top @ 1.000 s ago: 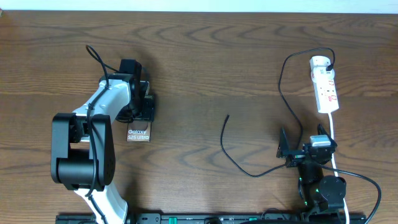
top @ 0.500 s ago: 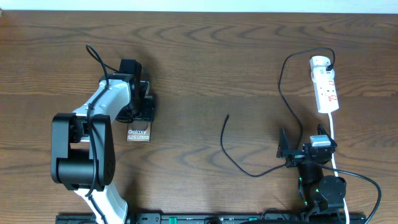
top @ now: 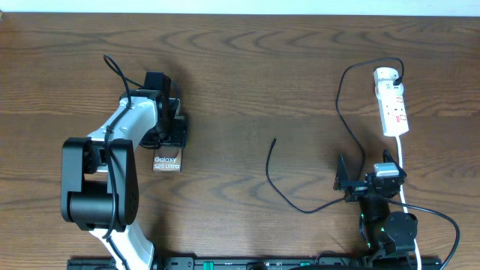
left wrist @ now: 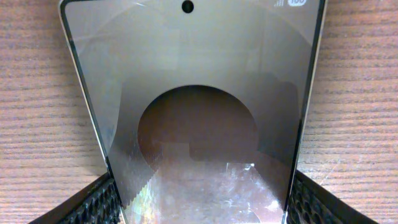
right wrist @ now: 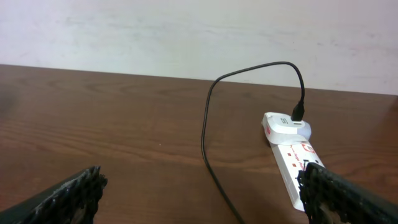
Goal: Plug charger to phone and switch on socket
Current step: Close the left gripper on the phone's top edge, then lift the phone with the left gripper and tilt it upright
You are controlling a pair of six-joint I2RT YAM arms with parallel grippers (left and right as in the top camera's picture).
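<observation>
The phone (top: pixel 166 160) lies flat on the table, "Galaxy" lettering up. My left gripper (top: pixel 169 132) is over its middle. In the left wrist view the phone (left wrist: pixel 193 93) fills the frame and both fingers of the left gripper (left wrist: pixel 199 202) press on its long edges. The charger cable (top: pixel 279 191) has its loose tip mid-table, runs past my right gripper (top: pixel 365 182) and loops up to its plug (top: pixel 397 76) in the socket (top: pixel 392 103). The right gripper (right wrist: pixel 202 199) is open and empty, with the cable (right wrist: pixel 205 124) on the table between its fingers and the socket (right wrist: pixel 292 155) ahead right.
The socket's white cord (top: pixel 402 161) runs down along the right gripper's right side. A pale wall (right wrist: pixel 186 31) stands beyond the table's far edge. The brown wooden table (top: pixel 247 75) spans the whole view.
</observation>
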